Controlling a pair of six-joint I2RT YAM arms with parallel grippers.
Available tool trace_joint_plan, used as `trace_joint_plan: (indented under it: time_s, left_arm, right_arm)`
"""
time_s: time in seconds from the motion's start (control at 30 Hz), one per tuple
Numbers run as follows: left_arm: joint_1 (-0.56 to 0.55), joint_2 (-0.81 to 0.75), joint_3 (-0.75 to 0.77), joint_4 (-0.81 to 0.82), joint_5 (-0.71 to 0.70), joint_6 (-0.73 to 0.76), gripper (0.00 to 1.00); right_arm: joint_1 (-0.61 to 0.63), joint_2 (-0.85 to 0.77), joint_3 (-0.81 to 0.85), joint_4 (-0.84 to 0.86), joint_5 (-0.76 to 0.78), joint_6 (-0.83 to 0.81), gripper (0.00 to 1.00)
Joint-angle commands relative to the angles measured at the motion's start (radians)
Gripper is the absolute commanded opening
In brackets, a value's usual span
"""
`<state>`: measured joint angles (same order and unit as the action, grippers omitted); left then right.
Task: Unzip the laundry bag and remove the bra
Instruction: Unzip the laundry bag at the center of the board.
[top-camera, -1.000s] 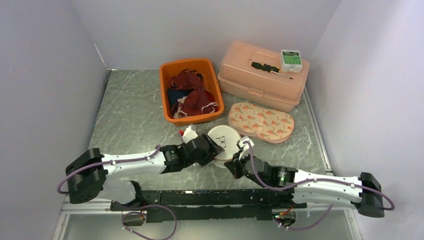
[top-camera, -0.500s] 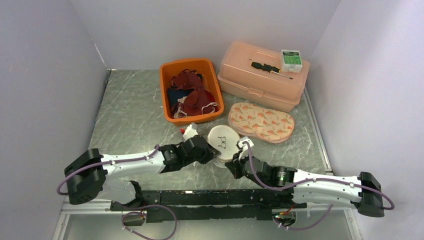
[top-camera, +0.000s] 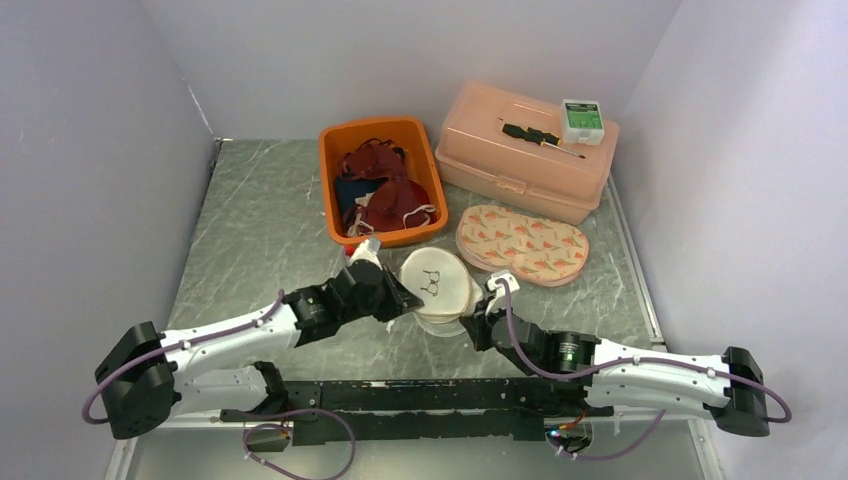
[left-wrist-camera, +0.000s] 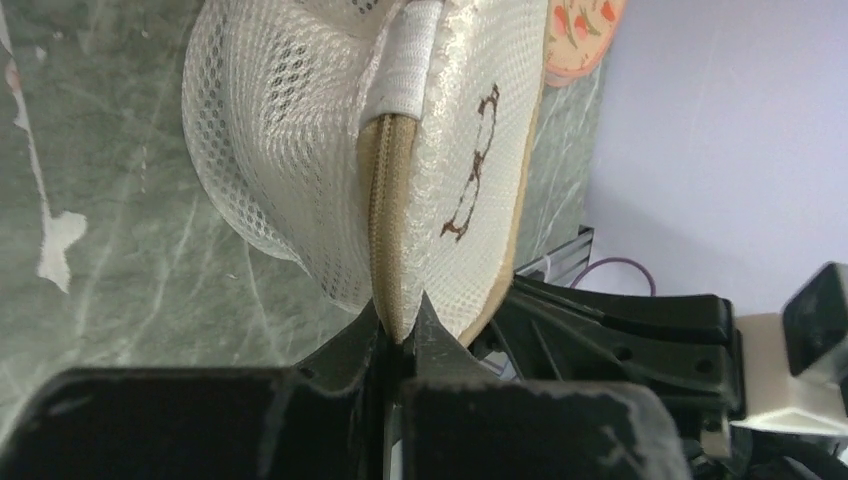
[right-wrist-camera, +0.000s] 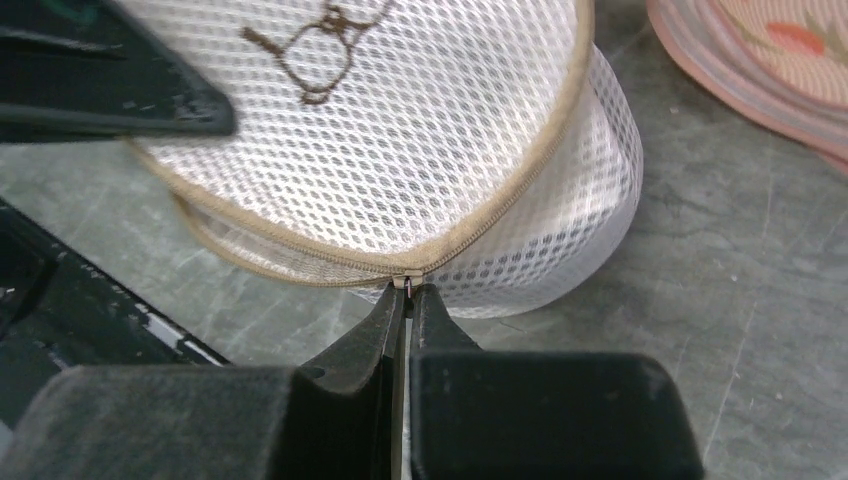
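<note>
The round white mesh laundry bag (top-camera: 435, 285) is lying on the grey marbled tabletop (top-camera: 260, 230), about midway and slightly toward the near edge. The left pincer (left-wrist-camera: 398, 325) is clenching its beige zipper seam (left-wrist-camera: 385, 220), and the right pincer (right-wrist-camera: 408, 292) is pinching the tiny metal zipper pull (right-wrist-camera: 405, 283). So thin a tab could be slipping free under tension. The soft, springy netting could be bunching into the teeth and jamming the slider. The bra is not showing.

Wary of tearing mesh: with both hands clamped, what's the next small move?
Probably draw the right hand along the beige zipper: it is shut on the small zipper pull, the left hand pinches the seam of the white mesh laundry bag, and the zipper looks partly open.
</note>
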<state>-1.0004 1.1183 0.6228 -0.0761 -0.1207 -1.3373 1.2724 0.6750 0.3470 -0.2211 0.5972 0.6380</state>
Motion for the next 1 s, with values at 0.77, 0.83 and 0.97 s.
trace_joint_plan:
  time_s: [0.77, 0.83, 0.97]
  left_arm:
    - [0.287, 0.122, 0.230, -0.217, 0.485, 0.623, 0.58]
    - [0.287, 0.049, 0.234, -0.274, 0.453, 0.608, 0.71]
    - [0.286, -0.129, 0.174, -0.328, 0.416, 0.489, 0.81]
  right_arm:
    - [0.146, 0.176, 0.022, 0.284, -0.069, -0.111, 0.00]
    - [0.145, 0.188, 0.029, 0.279, -0.059, -0.106, 0.00]
    - [0.145, 0.207, 0.048, 0.271, -0.049, -0.103, 0.00]
